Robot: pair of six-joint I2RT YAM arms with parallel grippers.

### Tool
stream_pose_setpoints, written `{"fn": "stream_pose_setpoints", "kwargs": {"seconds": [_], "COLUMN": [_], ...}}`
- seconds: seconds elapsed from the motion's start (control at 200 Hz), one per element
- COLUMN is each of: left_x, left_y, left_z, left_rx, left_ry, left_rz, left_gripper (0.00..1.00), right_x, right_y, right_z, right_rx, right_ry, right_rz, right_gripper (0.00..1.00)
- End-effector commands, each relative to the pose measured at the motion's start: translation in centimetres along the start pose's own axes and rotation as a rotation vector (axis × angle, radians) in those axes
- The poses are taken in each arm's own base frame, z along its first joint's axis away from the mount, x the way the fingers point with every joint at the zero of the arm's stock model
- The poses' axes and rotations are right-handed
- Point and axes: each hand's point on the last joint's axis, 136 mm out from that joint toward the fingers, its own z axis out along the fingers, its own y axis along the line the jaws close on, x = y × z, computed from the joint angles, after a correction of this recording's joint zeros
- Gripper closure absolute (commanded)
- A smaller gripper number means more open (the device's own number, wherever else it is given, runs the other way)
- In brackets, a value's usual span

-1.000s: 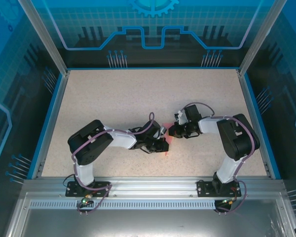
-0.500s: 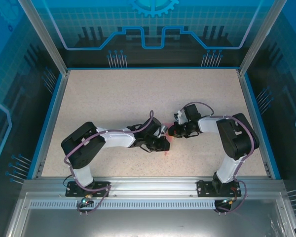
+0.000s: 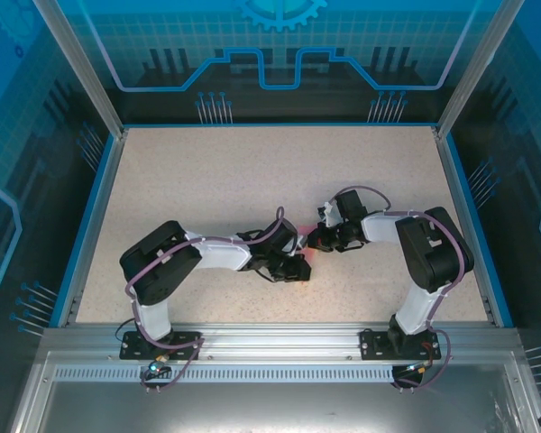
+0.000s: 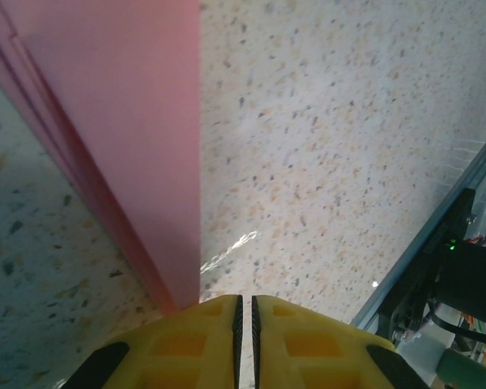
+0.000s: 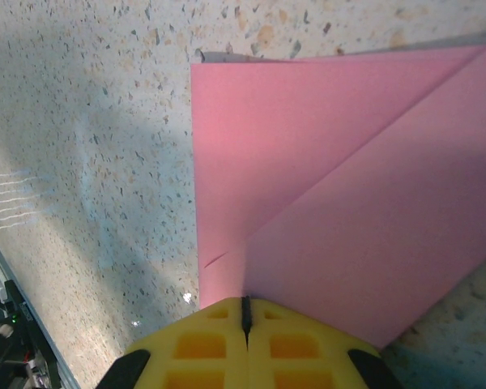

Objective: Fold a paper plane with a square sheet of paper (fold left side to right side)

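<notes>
The right fingers (image 5: 202, 344), yellow moulded plastic, are pressed together at the edge of the smooth salmon-pink sheet of paper (image 5: 324, 178). It lies flat mid-worktop with a diagonal flap folded across it. The left fingers (image 4: 202, 340), only a hairline slit between them, sit just beside its layered, tapering end, amid speckled beige worktop (image 5: 89, 162) bounded by a blue rail (image 3: 92, 225).

A speckled beige table (image 3: 207, 180) carries the folded pink sheet of paper (image 5: 308, 203).
</notes>
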Motion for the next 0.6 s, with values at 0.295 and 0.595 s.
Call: {"fn": "stream_pose_setpoints", "kwargs": {"seconds": [0.295, 0.595], "left_x": [2.3, 4.3], "left_y": [2.8, 3.0], "left_z": [1.1, 1.1], "left_rx": [-0.036, -0.036], "left_ry": [0.04, 0.059], "left_rz": [-0.055, -0.06], "left_gripper": [0.86, 0.87], "right_x": [2.2, 2.3], "right_y": [-3.8, -4.0], "right_z": [0.7, 0.8], "right_rx": [0.166, 0.172], "right_ry": [0.06, 0.064], "right_rz": [0.046, 0.047], "right_gripper": [0.96, 0.96]}}
